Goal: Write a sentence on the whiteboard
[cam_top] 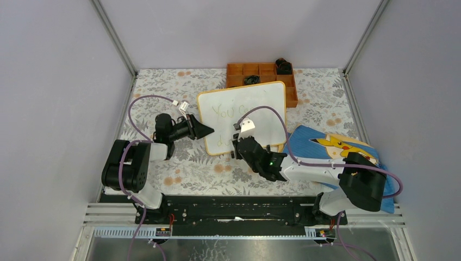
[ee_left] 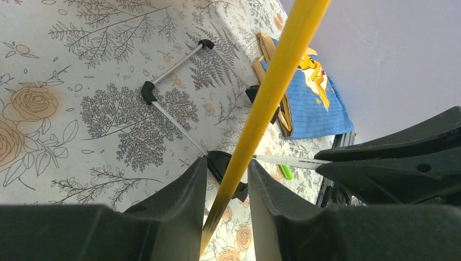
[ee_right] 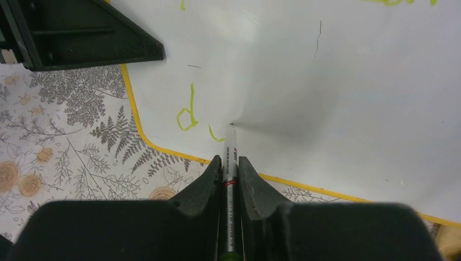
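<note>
Two arms work over one floral-print surface [cam_top: 179,174], and the biggest thing on it is the whiteboard [cam_top: 261,98]. It stands mid-surface, tilted, just in front of an orange tray [cam_top: 261,70] and beside a blue cartoon cloth [cam_top: 326,144]. I judge the board light and stiff, with a slick face. On its thin wire legs it would likely skid or rock under pen pressure, so it is best held by the rim and not the writing face. That is where the left hand [ee_left: 227,166] is. Its fingers stand partly apart with the yellow frame [ee_left: 272,92] running between them at the board's left edge. It looks like a steadying clasp on the rim, though the wrist view leaves slivers of doubt about full contact. The right hand [ee_right: 228,163] is clenched narrowly around a slim white marker [ee_right: 231,147], gripping the barrel well behind the nib. The nib touches the board low on the left part of its face. The marker looks smooth and could slip or twist in the fingers if pushed hard. Smallest is the sentence [ee_right: 187,114], in faint light green: a top line partly visible, and below it a "d" with the start of the next letter at the nib. Much of the writing is not yet done.
</note>
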Robot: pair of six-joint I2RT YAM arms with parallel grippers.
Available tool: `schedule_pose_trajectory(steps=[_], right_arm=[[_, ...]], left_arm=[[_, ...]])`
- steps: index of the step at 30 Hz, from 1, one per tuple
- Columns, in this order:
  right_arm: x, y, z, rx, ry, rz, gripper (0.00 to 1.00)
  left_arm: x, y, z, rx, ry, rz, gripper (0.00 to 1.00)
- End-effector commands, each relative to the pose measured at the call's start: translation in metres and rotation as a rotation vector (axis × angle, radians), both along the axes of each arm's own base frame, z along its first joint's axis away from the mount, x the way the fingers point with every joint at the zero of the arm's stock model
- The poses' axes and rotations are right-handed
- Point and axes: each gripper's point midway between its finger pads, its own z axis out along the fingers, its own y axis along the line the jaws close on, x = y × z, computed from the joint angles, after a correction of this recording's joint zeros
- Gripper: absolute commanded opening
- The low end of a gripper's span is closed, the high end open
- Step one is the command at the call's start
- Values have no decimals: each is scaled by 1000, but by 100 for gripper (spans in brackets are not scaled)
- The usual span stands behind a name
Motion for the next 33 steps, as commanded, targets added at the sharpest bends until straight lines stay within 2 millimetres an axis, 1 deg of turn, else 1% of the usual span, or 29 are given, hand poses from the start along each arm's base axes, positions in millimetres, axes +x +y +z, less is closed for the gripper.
schedule_pose_trajectory(steps=[1,13,21,25,29,31,33], right_arm=[[16,6,29,44,-56,-32,0],[15,22,28,60,-38,20,0],[8,30,16,58,5,63,0],[5,29,9,51,24,68,0],[3,21,7,47,28,56,0],[2,16,10,50,23,47,0],[0,10,18,65,12,35,0]], left_arm=[[5,-2,13,11,-65,-5,40],[5,-2,12,12,-60,-5,39],[5,-2,11,13,-57,-7,39],[5,-2,11,15,-58,-6,39],[5,-2,11,15,-58,-6,39],[5,-2,11,15,-59,-6,39],[5,-2,11,15,-59,-5,39]])
